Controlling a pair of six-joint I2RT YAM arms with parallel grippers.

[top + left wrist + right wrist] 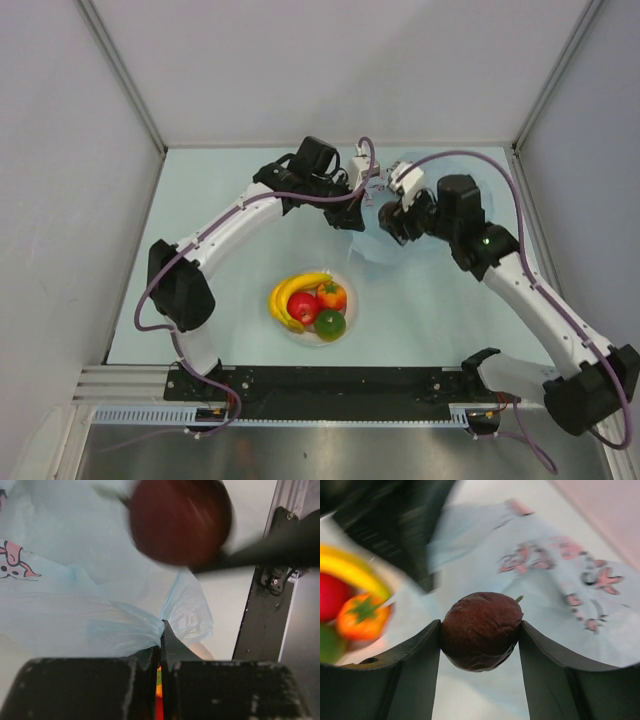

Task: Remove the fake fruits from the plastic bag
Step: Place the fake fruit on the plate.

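The light-blue plastic bag point(420, 235) lies at the back of the table, its pink print showing point(555, 575). My left gripper point(362, 190) is shut on a bunched edge of the bag point(115, 625), its jaws pressed together point(161, 632). My right gripper point(390, 222) is shut on a dark purple fruit point(481, 630), held just above the bag. In the left wrist view this fruit point(180, 520) appears blurred. A yellow banana point(295, 290), a red apple point(303, 307), an orange-red fruit point(331, 295) and a green round one point(329, 323) lie on the white plate point(352, 300).
Grey enclosure walls stand on the left, back and right of the pale table point(200, 200). A black rail point(330, 380) runs along the near edge between the arm bases. My right gripper point(260, 620) is close to the left gripper.
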